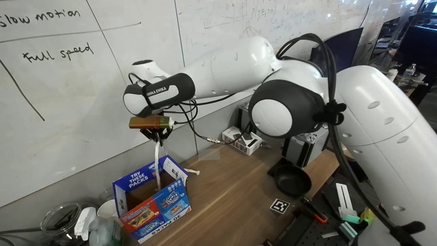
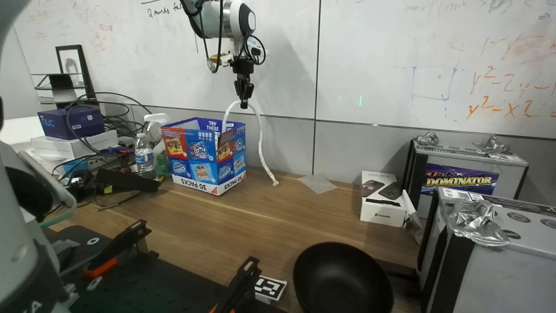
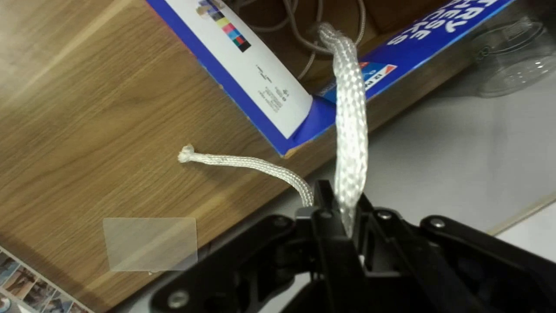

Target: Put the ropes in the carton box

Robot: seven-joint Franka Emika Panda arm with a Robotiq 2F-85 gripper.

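Note:
My gripper [image 1: 157, 137] is above the carton box, its jaws shut on a thick white braided rope [image 1: 157, 164]. In an exterior view the rope [image 2: 262, 143] arches beneath the gripper [image 2: 244, 103]. Part of it drops inside the blue carton box [image 2: 200, 154], while the remaining length hangs outside, its tip at the table beside the box. From the wrist view, the rope [image 3: 351, 121] runs from between the fingers toward the box opening. Thinner white ropes [image 3: 362, 21] lie in loops inside the box [image 3: 269, 91]. The box stands upright with its top uncovered.
A whiteboard wall [image 2: 282, 143] rises close behind the box. A glass jar [image 1: 61, 218] and a spray bottle [image 1: 102, 229] stand near it. Farther along the table are a clear sheet [image 2: 318, 183], a white carton [image 2: 382, 213] and a black pan [image 2: 343, 278].

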